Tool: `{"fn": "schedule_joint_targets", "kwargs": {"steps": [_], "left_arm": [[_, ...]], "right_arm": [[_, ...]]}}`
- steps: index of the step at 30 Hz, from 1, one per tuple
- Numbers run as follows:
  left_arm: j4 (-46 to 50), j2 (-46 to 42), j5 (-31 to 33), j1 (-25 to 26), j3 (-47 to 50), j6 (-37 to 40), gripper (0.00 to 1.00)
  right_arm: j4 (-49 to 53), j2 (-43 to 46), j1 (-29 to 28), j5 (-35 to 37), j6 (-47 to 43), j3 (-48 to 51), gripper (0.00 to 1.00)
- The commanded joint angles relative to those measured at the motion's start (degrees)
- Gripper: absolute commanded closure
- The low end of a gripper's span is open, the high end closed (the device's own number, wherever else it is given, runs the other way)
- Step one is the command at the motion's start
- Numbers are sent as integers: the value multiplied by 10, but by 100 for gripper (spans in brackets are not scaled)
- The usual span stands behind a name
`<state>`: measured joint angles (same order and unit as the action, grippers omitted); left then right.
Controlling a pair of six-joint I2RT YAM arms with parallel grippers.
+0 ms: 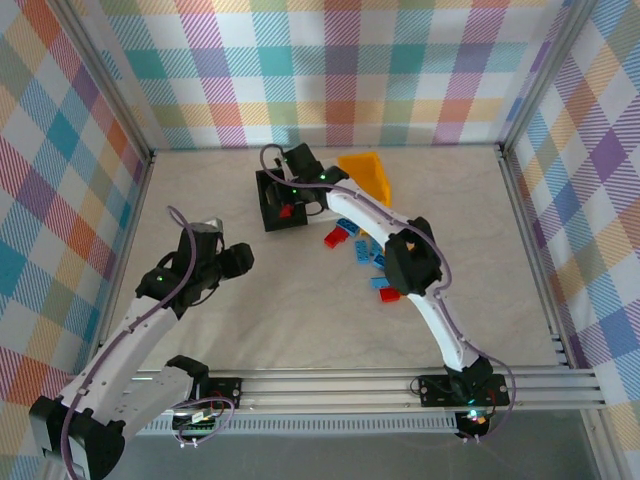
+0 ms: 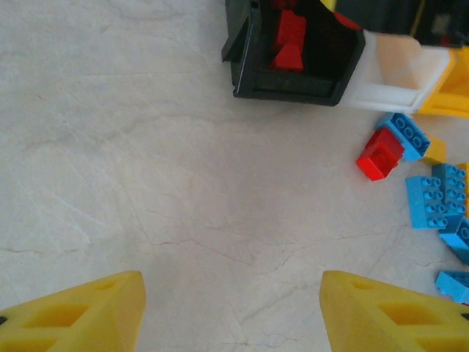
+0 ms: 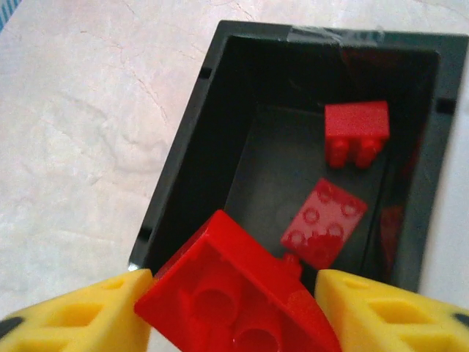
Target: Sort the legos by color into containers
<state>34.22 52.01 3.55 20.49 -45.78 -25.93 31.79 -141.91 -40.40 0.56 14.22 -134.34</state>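
Note:
My right gripper hangs over the near end of the black container. A red lego sits tilted between its fingers, underside towards the camera. The lego touches the left finger, but a firm hold cannot be made out. Two more red legos lie inside the black container. Loose blue legos and a red lego lie to the right of it. My left gripper is open above bare table, well short of the legos. It appears in the overhead view too, left gripper.
A white container stands next to the black one, with the yellow container to the right of it. A small orange lego lies among the blue ones. The right arm stretches across the loose pile. Plaid walls enclose the table.

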Motion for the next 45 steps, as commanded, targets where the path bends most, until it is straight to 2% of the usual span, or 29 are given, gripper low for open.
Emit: {"fn": "schedule_joint_targets", "kwargs": {"steps": [1,4,10,15,19,23,26,29,35,38,45], "left_arm": [[24,-8,-3,-4,11,6,35],[21,-7,-17,-3,20,13,34],[-12,5,-65,9,30,13,34],[-49,59,-41,106,15,19,32],[-112,133,-46,159,1,8,31],[-146,242,-59,191,-48,34,28],[-177,326,-88,197,-89,51,26],[-196,405,-105,201,-149,71,26],[-147,519,-92,206,-261,124,26],[-129,553,-77,206,-294,144,26],[-132,574,-101,215,-310,130,28]], "right_arm": [[35,-37,6,-9,-24,-81,29],[31,-32,11,-12,-17,-84,26],[1,77,15,-14,-14,35,25],[-21,293,22,33,14,303,22],[41,443,55,44,48,499,17],[91,571,94,70,61,656,14],[93,638,139,59,61,738,12],[81,659,182,28,52,779,12],[64,632,210,-9,40,796,13],[66,614,213,-20,34,802,13],[51,580,220,-48,16,812,17]]}}
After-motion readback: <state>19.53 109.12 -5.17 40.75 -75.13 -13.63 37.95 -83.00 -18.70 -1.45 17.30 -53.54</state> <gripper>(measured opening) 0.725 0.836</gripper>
